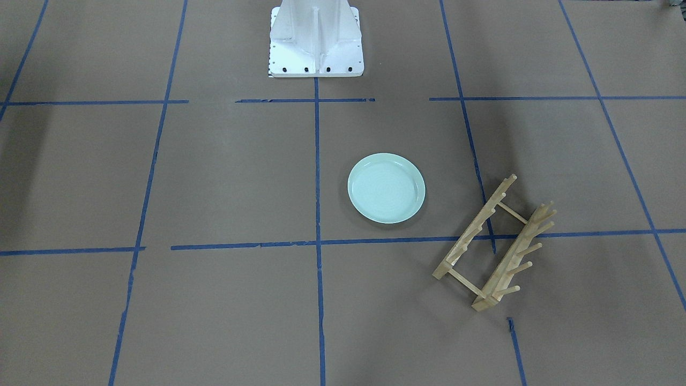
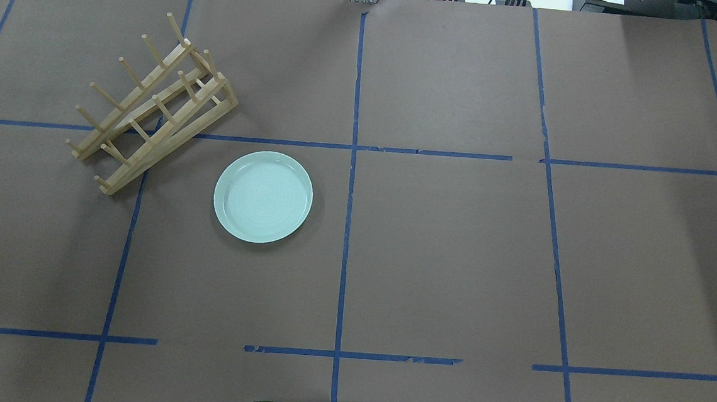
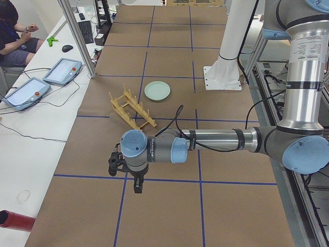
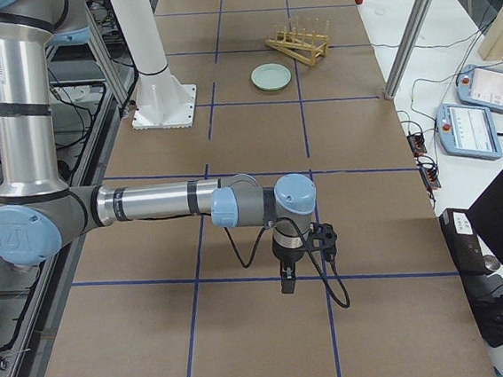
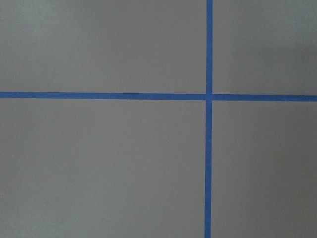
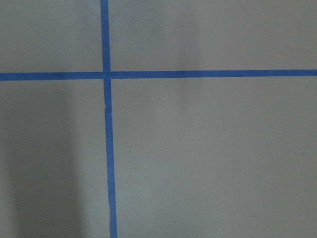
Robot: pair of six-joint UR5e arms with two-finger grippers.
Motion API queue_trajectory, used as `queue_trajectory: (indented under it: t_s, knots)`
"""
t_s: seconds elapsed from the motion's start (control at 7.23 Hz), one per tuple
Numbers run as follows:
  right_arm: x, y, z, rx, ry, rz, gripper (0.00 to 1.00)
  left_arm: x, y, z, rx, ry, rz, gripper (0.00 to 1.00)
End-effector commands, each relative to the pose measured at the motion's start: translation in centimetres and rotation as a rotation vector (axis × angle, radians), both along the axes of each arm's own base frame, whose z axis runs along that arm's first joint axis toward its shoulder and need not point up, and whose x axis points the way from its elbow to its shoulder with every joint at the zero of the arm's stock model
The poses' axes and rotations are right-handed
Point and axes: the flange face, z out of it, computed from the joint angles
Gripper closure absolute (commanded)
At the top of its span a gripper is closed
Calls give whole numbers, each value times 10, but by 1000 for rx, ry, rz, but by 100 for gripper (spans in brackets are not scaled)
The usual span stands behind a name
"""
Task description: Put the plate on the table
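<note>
The pale mint-green plate [image 2: 263, 197] lies flat on the brown table [image 2: 455, 264], just left of the centre tape line. It also shows in the front view [image 1: 386, 187] and, small, in both side views [image 3: 157, 91] [image 4: 271, 77]. Nothing touches it. My left gripper [image 3: 138, 186] shows only in the exterior left view, hanging over the table far from the plate; I cannot tell if it is open or shut. My right gripper [image 4: 286, 283] shows only in the exterior right view, equally far away; I cannot tell its state. Both wrist views show only bare table and tape.
A light wooden peg rack [image 2: 153, 108] stands on the table beside the plate, apart from it and empty. The white base of a fixed post is at the near edge. Tablets [image 3: 25, 90] and cables lie on the side bench, where an operator sits.
</note>
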Motion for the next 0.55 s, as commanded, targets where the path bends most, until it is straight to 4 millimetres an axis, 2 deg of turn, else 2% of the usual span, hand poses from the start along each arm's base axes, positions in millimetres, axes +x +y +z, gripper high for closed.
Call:
queue_trajectory:
  t_s: [0.0, 0.41]
  knots:
    - [0, 0, 0, 0, 0, 0, 0, 1, 0, 1, -4, -4, -10, 0]
    - [0, 0, 0, -1, 0, 0, 0, 15, 0, 3, -8, -4, 18, 0]
